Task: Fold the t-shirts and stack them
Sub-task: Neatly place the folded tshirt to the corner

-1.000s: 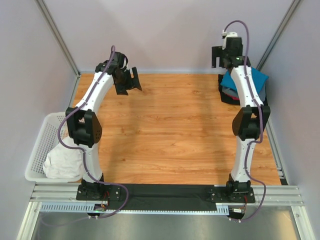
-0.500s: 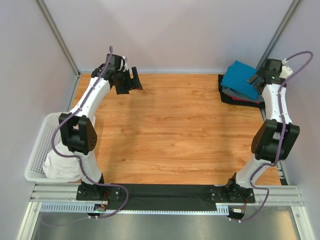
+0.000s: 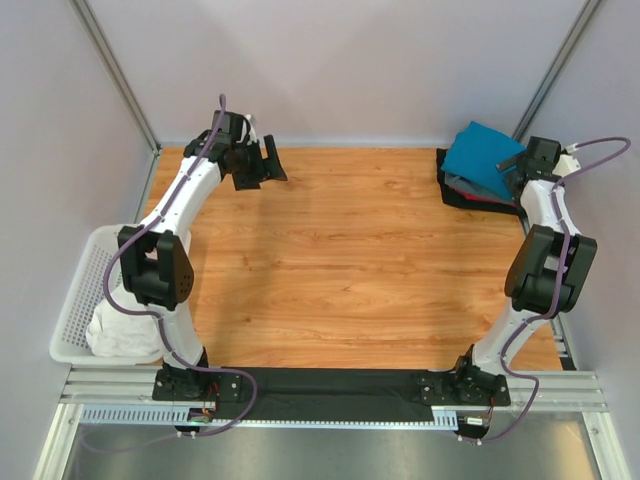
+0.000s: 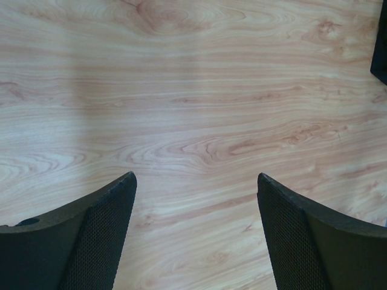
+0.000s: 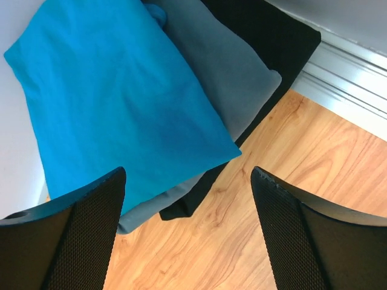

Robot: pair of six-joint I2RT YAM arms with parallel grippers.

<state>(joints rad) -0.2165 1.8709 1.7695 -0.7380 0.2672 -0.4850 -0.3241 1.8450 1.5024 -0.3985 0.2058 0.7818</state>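
A stack of folded t-shirts sits at the table's back right corner, with the teal-blue t-shirt (image 3: 478, 155) on top. The right wrist view shows the teal-blue t-shirt (image 5: 115, 103) over the slate-grey t-shirt (image 5: 233, 75) and a dark t-shirt (image 5: 272, 30) at the bottom. A red edge (image 3: 480, 195) shows low in the stack. A white t-shirt (image 3: 125, 330) lies crumpled in the basket. My right gripper (image 3: 512, 163) (image 5: 187, 199) is open and empty, just right of the stack. My left gripper (image 3: 262, 163) (image 4: 193, 199) is open and empty over bare wood at the back left.
The white mesh laundry basket (image 3: 75, 290) hangs off the table's left edge beside the left arm. Grey walls and metal frame posts close in the back and sides. A metal rail (image 5: 344, 72) runs along the table edge by the stack.
My right arm has swung from above the stack out to the right and down beside it, uncovering the teal-blue t-shirt. My left arm has barely shifted.
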